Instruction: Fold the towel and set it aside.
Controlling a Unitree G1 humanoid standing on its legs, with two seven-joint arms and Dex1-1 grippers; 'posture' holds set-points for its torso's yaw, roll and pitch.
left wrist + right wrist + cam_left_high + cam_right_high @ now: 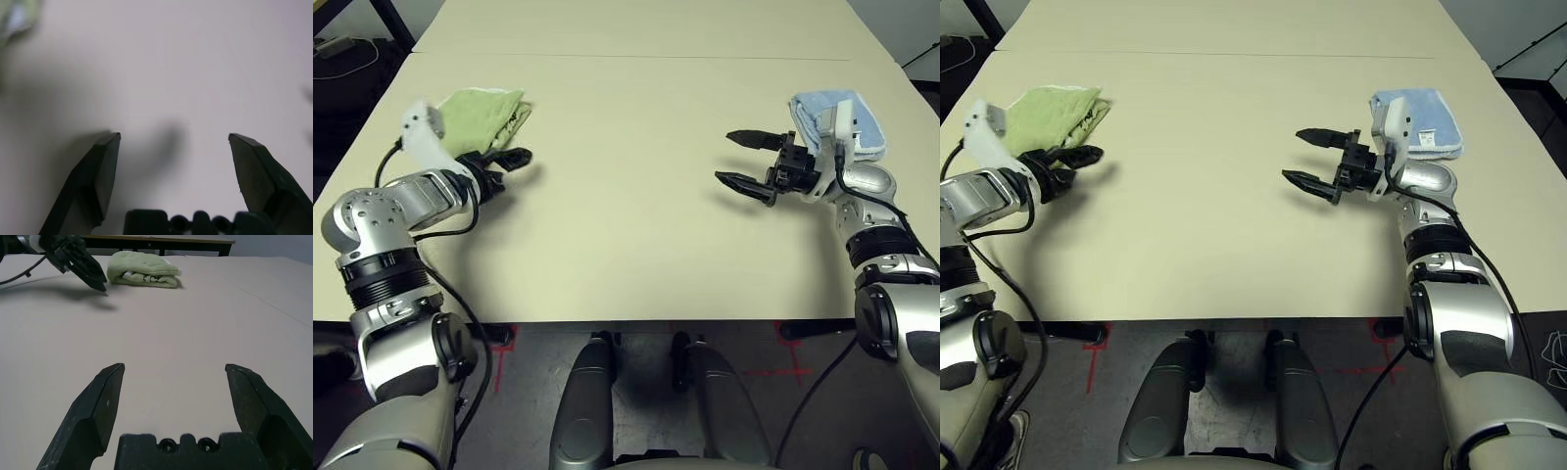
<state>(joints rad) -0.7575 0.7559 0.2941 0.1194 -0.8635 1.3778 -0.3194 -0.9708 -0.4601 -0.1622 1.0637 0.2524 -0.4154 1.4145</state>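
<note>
Two towels lie on the table, one at each far side.

Head views: the green towel sits folded at the left, its near edge partly covered by the white wrist housing of the left arm. Dark marks show on its right-hand fold, too small to read. The left gripper hangs just in front of the towel, apart from it; its black fingers overlap here, so their spread is hard to judge from this angle. The blue towel lies at the right, its near left corner hidden behind the right arm's wrist. A white label on it cannot be made out. The right gripper points toward the table's middle, fingers spread wide, nothing between them.

Left wrist view: both fingers stand wide apart over bare table, released and holding nothing. A pale green blur sits at one corner, cut off by the frame edge.

Right wrist view: the fingers are wide apart and empty. Across the table the green towel lies as a thick folded bundle; dark embroidered lettering shows along its fold, illegible. The left gripper hovers near it, not touching.
</note>
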